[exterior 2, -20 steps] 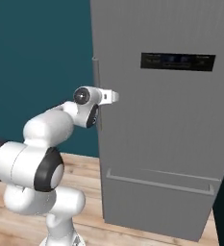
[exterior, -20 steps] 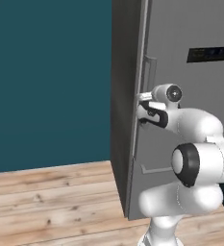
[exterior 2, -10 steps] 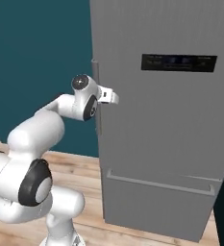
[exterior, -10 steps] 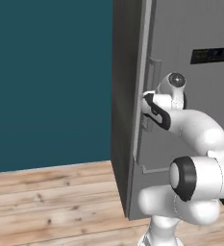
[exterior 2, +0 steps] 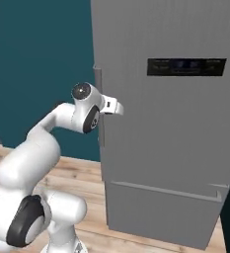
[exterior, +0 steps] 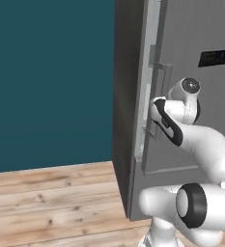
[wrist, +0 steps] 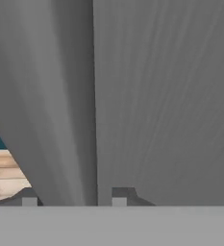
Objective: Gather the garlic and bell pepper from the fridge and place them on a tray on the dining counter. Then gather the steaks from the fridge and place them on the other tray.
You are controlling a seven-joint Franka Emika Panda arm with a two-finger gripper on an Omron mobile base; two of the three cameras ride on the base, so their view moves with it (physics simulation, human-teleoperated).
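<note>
Right now, the biggest thing in front of you is the fridge (exterior 2: pixel 175 148), a tall brushed grey steel body with a black display strip (exterior 2: pixel 186 66) high on its door and a seam above the lower drawer. It stands on the pale wooden floor (exterior: pixel 51 202) against a dark teal wall (exterior: pixel 46 82). From the left base view you can see the door edge standing slightly off the fridge's side, so a narrow gap shows along it. The white arm (exterior 2: pixel 42 143) reaches up from the base to the door's hinge-opposite edge, where the long vertical bar handle (exterior 2: pixel 99 106) runs. Your gripper (wrist: pixel 75 194) sits right at that handle: in the hand view the bar stands between the two dark fingers (wrist: pixel 120 194), one tip on each side of it, with room left between it and the right finger. So the fingers are open around the handle, wide apart. Beyond the bar you can glimpse a sliver of floor and wall.
</note>
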